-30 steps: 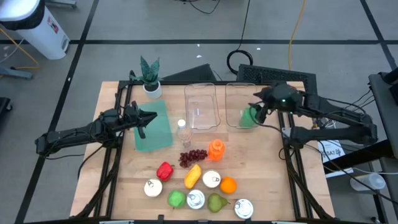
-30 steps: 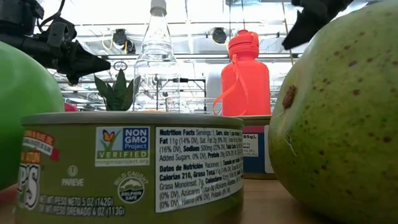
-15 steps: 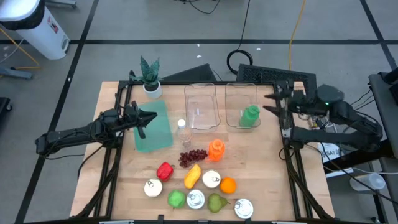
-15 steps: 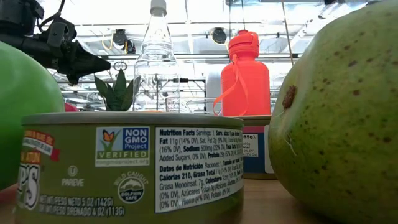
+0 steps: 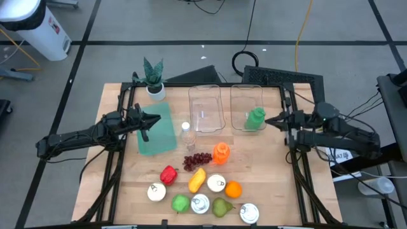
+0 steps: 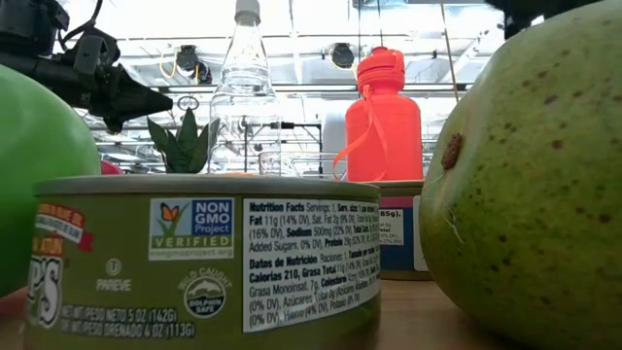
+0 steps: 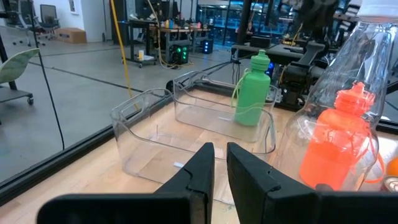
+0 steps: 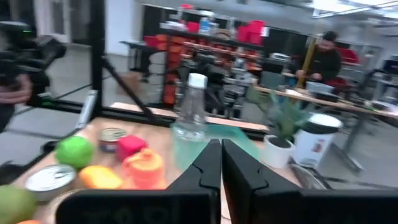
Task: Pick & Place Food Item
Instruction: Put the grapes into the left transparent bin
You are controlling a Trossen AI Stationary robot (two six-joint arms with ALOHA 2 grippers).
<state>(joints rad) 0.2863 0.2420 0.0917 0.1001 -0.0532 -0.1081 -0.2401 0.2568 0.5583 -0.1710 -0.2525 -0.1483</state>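
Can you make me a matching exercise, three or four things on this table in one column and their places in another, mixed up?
Things:
1. green bottle
2. potted plant
3. orange bottle
4. left gripper

Places:
A. over the green mat
B. beside the grapes
C. in the right clear bin
D. table's far left corner

Pairs: 1-C, 2-D, 3-B, 4-A

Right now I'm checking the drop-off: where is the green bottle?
In the high view the green bottle stands inside the right-hand clear bin, at its near end, just left of the right gripper.
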